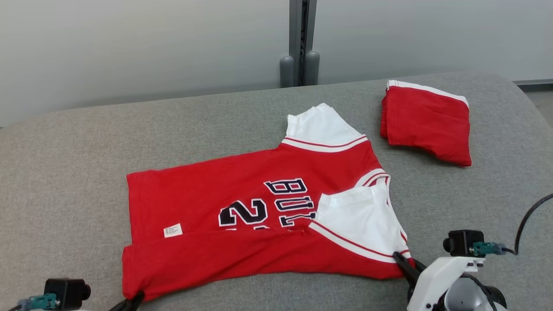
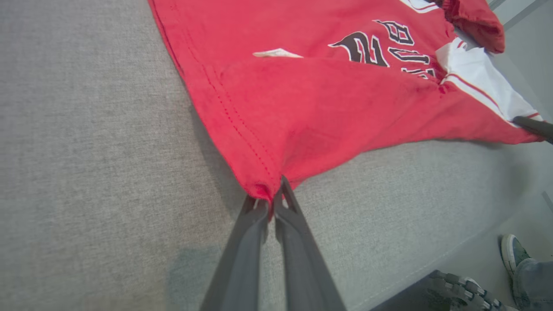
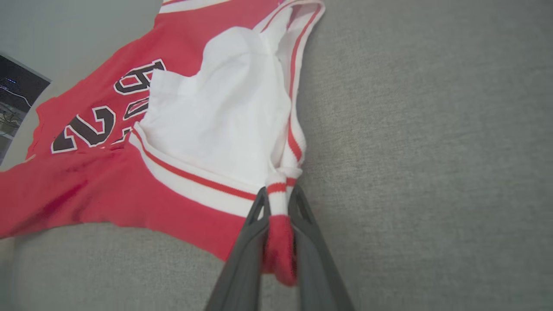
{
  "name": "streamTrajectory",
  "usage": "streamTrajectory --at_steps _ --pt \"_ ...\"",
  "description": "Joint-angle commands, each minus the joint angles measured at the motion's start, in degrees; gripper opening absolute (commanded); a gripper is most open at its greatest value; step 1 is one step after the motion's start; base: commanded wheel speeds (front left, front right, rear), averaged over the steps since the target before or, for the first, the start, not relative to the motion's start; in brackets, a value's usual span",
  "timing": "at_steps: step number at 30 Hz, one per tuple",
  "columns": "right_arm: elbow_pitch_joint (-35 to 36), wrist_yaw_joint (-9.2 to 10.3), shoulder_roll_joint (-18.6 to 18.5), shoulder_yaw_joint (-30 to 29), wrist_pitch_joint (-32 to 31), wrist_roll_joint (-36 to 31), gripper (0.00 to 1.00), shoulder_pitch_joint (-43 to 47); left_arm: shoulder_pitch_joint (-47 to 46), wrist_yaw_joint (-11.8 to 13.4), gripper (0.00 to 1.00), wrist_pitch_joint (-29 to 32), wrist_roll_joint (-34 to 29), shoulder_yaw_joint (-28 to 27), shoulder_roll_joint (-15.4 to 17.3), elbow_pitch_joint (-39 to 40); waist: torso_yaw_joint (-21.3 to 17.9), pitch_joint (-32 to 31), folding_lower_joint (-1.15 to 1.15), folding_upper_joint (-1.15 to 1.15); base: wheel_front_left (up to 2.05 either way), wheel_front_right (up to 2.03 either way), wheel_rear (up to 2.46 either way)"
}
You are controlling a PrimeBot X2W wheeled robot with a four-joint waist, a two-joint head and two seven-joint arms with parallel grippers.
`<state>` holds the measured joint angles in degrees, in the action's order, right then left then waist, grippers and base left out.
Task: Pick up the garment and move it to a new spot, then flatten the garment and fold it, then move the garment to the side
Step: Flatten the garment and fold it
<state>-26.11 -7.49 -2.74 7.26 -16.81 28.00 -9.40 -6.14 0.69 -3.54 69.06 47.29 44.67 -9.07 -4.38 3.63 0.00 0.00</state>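
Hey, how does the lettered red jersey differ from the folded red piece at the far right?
The jersey lies spread out; the folded red piece is a compact bundle.
The jersey shows black lettering and white sleeves; the folded red piece is plain with one white edge.
The left gripper and right gripper pinch the jersey's near corners; the folded red piece lies apart, untouched.
Both are red and white.

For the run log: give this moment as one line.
jersey: near edge folded over | left claw: shut on hem corner | right claw: shut on sleeve corner | second red garment: folded, far right
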Motion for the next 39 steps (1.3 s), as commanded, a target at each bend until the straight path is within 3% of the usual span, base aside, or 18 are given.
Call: streamTrajectory --at_steps 1,7,13,25,26,27,28,39 --pt "2.9 -0.01 -0.4 -1.0 -1.8 -0.5 0.00 2.2 1.0 0.7 0.00 0.5 0.3 0.2 0.9 0.7 -0.2 -0.4 0.00 0.00 0.00 0.00 0.00" --pt "19.7 -0.01 -0.4 -5.8 -11.4 -1.6 0.00 11.8 4.1 2.6 0.00 2.5 1.3 1.0 3.4 5.0 -1.2 -1.2 0.00 0.00 0.00 0.00 0.00" --pt "27.6 -0.01 -0.4 -8.5 -17.3 -0.9 0.00 16.6 5.8 3.6 0.00 3.3 1.6 1.0 5.8 7.5 -1.2 -1.1 0.00 0.00 0.00 0.00 0.00" --pt "32.8 -0.01 -0.4 -9.9 -22.7 -0.1 0.00 21.8 8.0 5.1 0.00 6.0 2.8 2.3 7.6 11.6 -1.0 -0.1 0.00 0.00 0.00 0.00 0.00" --pt "32.9 -0.01 -0.4 -10.0 -22.7 -0.3 0.21 21.7 8.1 5.2 0.02 6.3 3.0 2.5 7.6 11.7 -1.0 0.0 0.00 0.00 0.00 0.00 0.00" --pt "32.9 -0.01 -0.4 -10.1 -22.6 -0.4 0.64 21.6 8.2 5.2 0.46 6.6 3.2 2.6 7.7 11.8 -1.0 0.1 0.00 0.00 0.00 0.00 0.00" --pt "32.7 -0.01 -0.4 -10.0 -22.9 -0.4 1.00 21.6 8.1 5.3 1.00 7.0 3.3 2.7 7.8 11.8 -0.9 0.1 0.00 0.00 0.00 0.00 0.00" --pt "34.0 -0.01 -0.4 -12.0 -21.1 -0.4 1.00 21.3 6.8 6.2 1.00 5.8 2.8 1.1 9.1 12.8 -0.8 0.6 0.00 0.00 0.00 0.00 0.00"
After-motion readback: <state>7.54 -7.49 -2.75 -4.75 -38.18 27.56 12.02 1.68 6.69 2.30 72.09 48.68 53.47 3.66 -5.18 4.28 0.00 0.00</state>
